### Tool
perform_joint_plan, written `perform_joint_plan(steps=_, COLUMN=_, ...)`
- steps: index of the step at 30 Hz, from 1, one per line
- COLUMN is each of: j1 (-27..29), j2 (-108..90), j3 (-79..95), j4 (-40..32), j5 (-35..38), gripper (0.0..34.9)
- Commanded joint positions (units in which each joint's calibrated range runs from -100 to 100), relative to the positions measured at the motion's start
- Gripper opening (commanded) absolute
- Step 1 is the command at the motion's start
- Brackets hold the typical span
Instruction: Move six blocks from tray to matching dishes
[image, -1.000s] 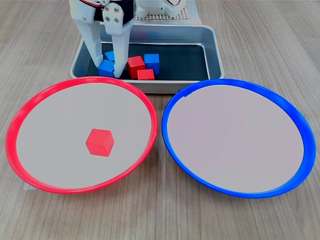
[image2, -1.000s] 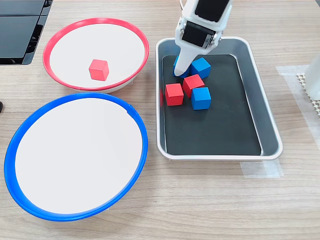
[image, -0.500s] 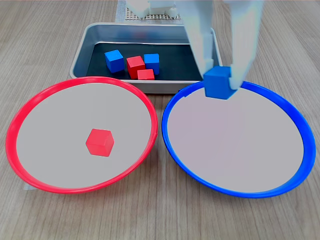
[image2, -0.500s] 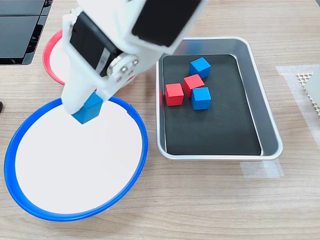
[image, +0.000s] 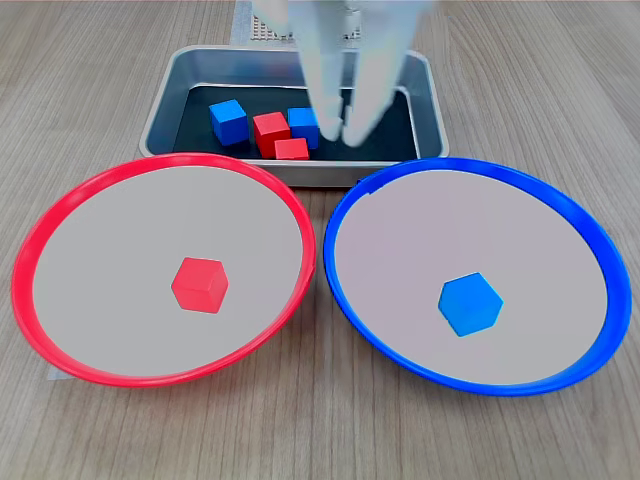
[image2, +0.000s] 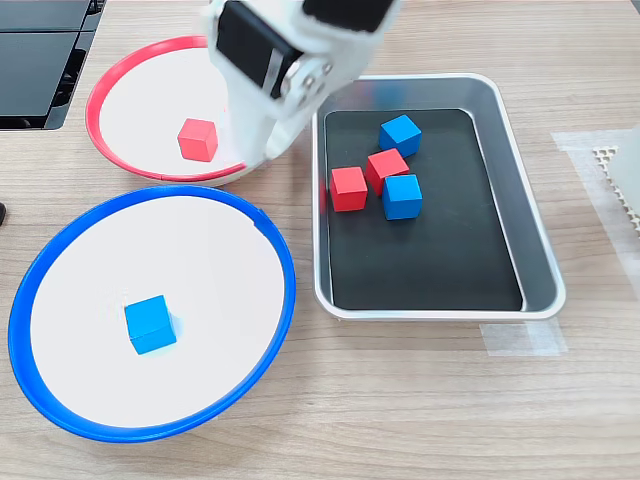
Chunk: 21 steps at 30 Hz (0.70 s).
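Presently, blocks: six small matte cubes, judged light, rigid and not slippery; best taken across two opposite flat faces.

Gripper (image: 343, 130): blurred, fingers a narrow gap apart, holding nothing, just short of the tray (image: 428, 95).

First exterior view, left to right, relative to the gripper:
- Red block (image: 200, 285) in the red-rimmed dish (image: 40, 235): well apart, nearer the camera, leftward.
- Tray cluster just left of the fingertips: blue block (image: 228, 121), red block (image: 271, 131), red block (image: 292, 150), blue block (image: 303, 126), the last nearest.
- Blue block (image: 470, 303) in the blue-rimmed dish (image: 585, 230): well apart, nearer the camera, rightward.
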Motion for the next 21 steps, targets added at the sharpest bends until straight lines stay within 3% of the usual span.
perform_joint_plan(steps=1, j1=9.22, j2=-7.29, j3=1.70, j4=12.88, j5=5.52, gripper=0.3)
perform_joint_plan(steps=4, j1=16.94, j2=-11.30, j3=7.53, j4=16.26, j5=9.52, gripper=0.3)
perform_joint_plan(steps=5, j1=19.01, j2=-12.49, j3=9.90, j4=16.10, j5=10.45, gripper=1.7)
perform_joint_plan(steps=7, j1=21.65, j2=-13.86, j3=13.45, j4=15.27, j5=11.38, gripper=6.5)
perform_joint_plan(steps=9, j1=24.56, j2=-15.31, j3=17.91, j4=13.62, j5=12.26, gripper=12.8)
perform_joint_plan(steps=10, j1=25.88, j2=-16.25, j3=21.00, j4=11.97, j5=12.75, gripper=18.4)
perform_joint_plan(steps=11, j1=26.35, j2=-16.59, j3=22.37, j4=10.98, j5=12.84, gripper=20.3)
perform_joint_plan(steps=13, j1=27.11, j2=-17.10, j3=25.01, j4=8.75, j5=12.84, gripper=21.2)
perform_joint_plan(steps=21, j1=28.52, j2=-16.16, j3=31.74, j4=0.58, j5=12.80, gripper=19.5)
